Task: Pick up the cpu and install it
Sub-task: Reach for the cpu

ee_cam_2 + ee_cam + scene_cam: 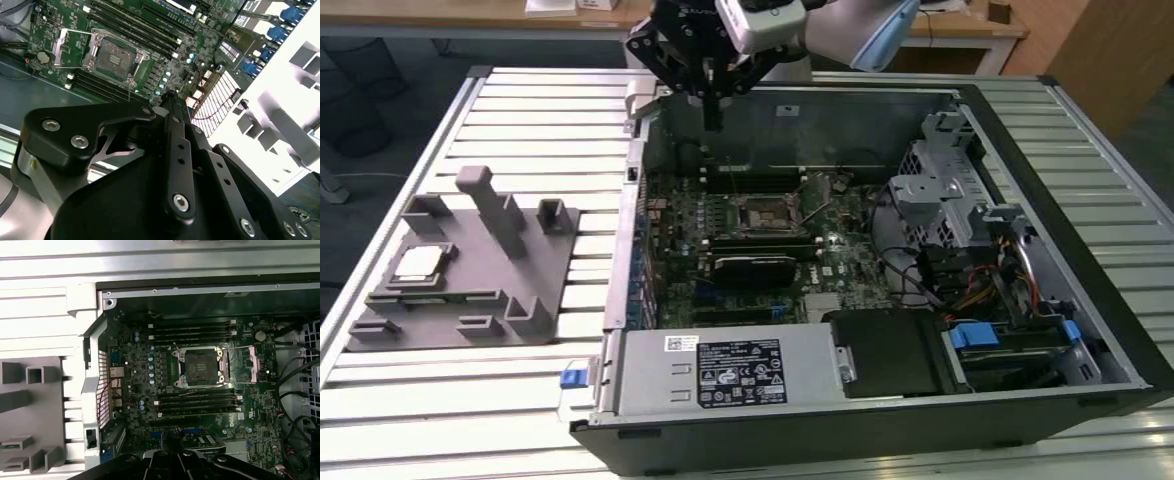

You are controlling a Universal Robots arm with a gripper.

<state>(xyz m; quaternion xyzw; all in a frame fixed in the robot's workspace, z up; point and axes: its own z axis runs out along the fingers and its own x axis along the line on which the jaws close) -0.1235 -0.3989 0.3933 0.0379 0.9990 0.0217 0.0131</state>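
The cpu (420, 262), a small silver square, lies flat on the grey plastic block (467, 270) at the exterior view's left, outside the computer case. My gripper (712, 124) hangs over the case's far edge, above the motherboard and well away from the cpu. Its fingers point down, pressed together with nothing between them. In the second wrist view the gripper (170, 96) tapers to a closed tip. The cpu socket (761, 212) (200, 366) (112, 56) stands bare, its metal load plate (260, 362) swung aside.
The open computer case (635, 150) lies on a slatted metal table (534, 100). Memory slots (192, 330) flank the socket. A drive cage (941, 190), cables (987, 290) and the power supply (720, 370) take up the case's right and near sides.
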